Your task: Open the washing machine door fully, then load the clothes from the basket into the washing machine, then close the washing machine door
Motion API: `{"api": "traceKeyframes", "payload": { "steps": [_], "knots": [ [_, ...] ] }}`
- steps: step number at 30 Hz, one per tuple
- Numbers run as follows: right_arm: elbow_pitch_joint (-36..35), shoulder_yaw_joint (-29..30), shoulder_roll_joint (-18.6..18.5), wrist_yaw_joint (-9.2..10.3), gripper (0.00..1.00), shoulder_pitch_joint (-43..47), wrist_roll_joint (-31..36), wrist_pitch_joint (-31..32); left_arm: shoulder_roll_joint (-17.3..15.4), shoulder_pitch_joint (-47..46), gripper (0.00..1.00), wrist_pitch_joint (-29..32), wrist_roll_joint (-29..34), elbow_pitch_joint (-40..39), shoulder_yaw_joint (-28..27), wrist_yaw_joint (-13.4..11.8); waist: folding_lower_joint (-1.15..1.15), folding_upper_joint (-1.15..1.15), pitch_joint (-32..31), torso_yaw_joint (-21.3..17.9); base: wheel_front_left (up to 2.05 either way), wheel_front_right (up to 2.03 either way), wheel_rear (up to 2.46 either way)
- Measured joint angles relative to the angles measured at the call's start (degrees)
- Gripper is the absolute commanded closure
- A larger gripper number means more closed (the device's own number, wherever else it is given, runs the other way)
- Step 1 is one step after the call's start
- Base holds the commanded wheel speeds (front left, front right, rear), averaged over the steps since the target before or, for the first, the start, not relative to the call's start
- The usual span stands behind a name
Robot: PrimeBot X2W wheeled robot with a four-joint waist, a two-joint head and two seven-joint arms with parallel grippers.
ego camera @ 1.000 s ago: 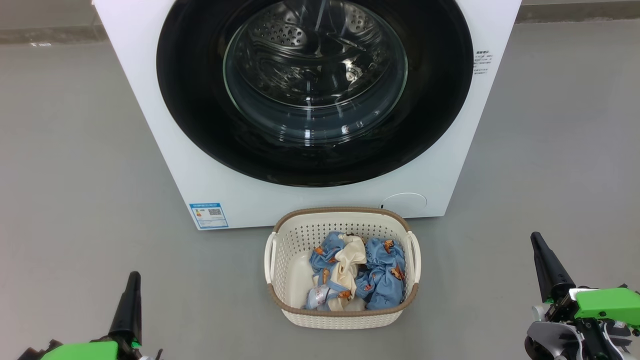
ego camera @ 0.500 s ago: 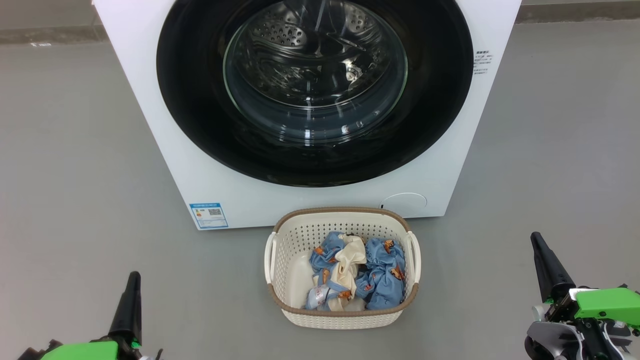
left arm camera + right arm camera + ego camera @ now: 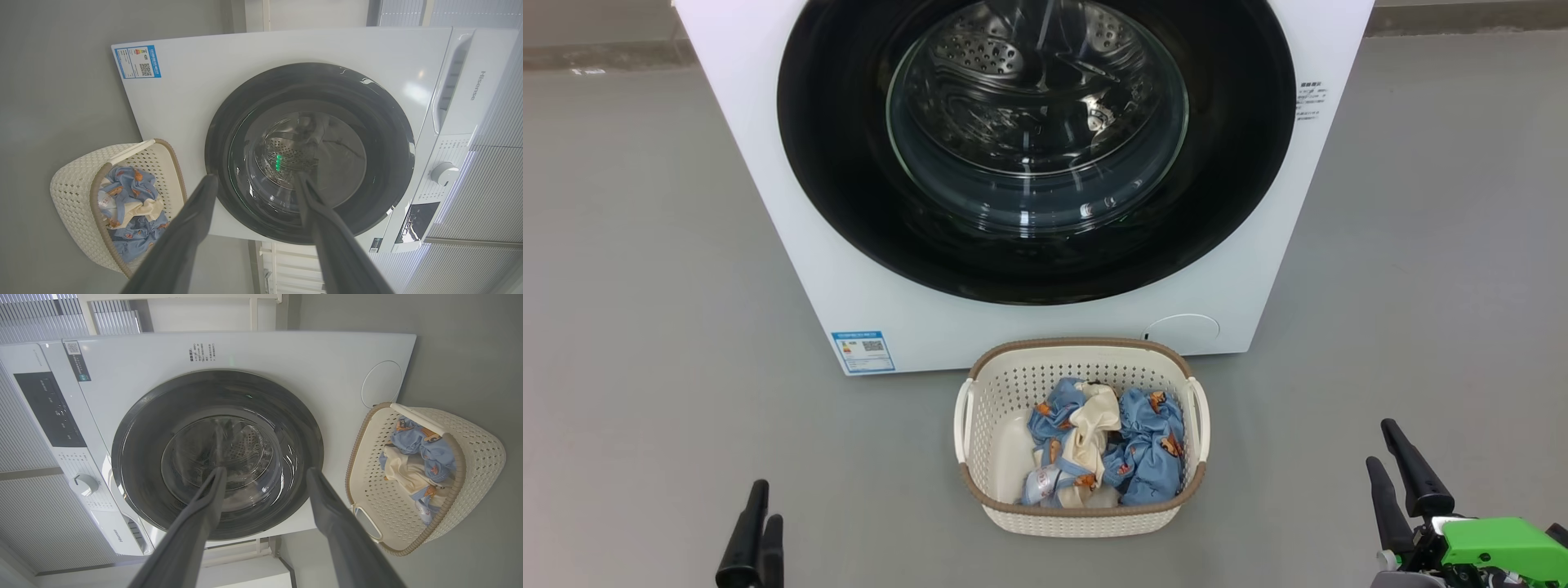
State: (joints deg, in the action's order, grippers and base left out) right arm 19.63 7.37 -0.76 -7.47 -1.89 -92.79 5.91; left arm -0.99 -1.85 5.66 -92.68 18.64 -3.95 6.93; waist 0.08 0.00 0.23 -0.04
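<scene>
Both grippers sit lower in the head view than a second ago, and each now shows two dark fingers where only one showed before. Left gripper (image 3: 767, 502) is at the lower left edge; its fingers look close together from the head, but its own wrist view shows them spread with a clear gap and nothing between them. Right gripper (image 3: 1380, 443) is at the lower right, its green housing partly cut by the frame edge, and its fingers are likewise parted and hold nothing. Neither touches anything. Nothing else has shifted. The washing machine (image 3: 792, 269) stands on the grey floor (image 3: 645, 327) with a blue label (image 3: 863, 351) at its lower corner. The washing machine door (image 3: 849, 204) lies flush against the front, shut, and the steel drum (image 3: 1013, 57) shows through its glass bowl. The basket (image 3: 1078, 345) stands on the floor just in front of the machine, below the door and between the two grippers. The clothes (image 3: 1143, 449) lie inside it – blue printed pieces with a cream one among them, bunched toward its right side.
</scene>
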Motion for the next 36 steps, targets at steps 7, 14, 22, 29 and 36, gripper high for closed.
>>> {"api": "traceKeyframes", "payload": {
  "steps": [7, 14, 22, 29, 36],
  "knots": [
    [-0.77, -0.59, -0.01, 0.0, 0.0, -0.01, -0.01, -0.98, -0.02, -0.01, 0.0, -1.22, 0.01, -0.6, 0.54, 0.0, -0.06, 0.0, -0.03, -0.25, 0.0, 0.0, 0.0],
    [-2.04, -1.35, -0.07, 0.0, 0.0, -0.19, -0.01, -1.59, -0.1, -0.04, 0.0, -2.24, 0.2, -1.63, 1.48, 0.0, -0.07, 0.0, 0.01, -0.31, 0.0, 0.0, 0.0],
    [-2.99, -2.22, -0.64, 0.0, 0.0, -0.26, 0.89, -3.05, -0.43, -0.3, 0.0, -3.79, 2.42, -2.22, 2.31, 0.0, -0.07, 0.0, 0.06, -0.33, 0.0, 0.0, 0.0],
    [-3.82, -4.21, -1.99, 0.0, 0.0, -0.48, 3.79, -4.87, -1.24, -0.57, 0.0, -5.02, 4.68, -2.71, 3.54, 0.0, -0.08, 0.0, 0.13, -0.34, 0.0, 0.0, 0.0],
    [-4.25, -6.45, -3.53, 0.0, 0.0, -1.36, 7.03, -6.1, -1.67, -0.72, 0.0, -5.93, 7.82, -3.2, 3.94, 0.0, -0.07, 0.0, 0.24, -0.4, 0.0, 0.0, 0.0]
  ]
}}
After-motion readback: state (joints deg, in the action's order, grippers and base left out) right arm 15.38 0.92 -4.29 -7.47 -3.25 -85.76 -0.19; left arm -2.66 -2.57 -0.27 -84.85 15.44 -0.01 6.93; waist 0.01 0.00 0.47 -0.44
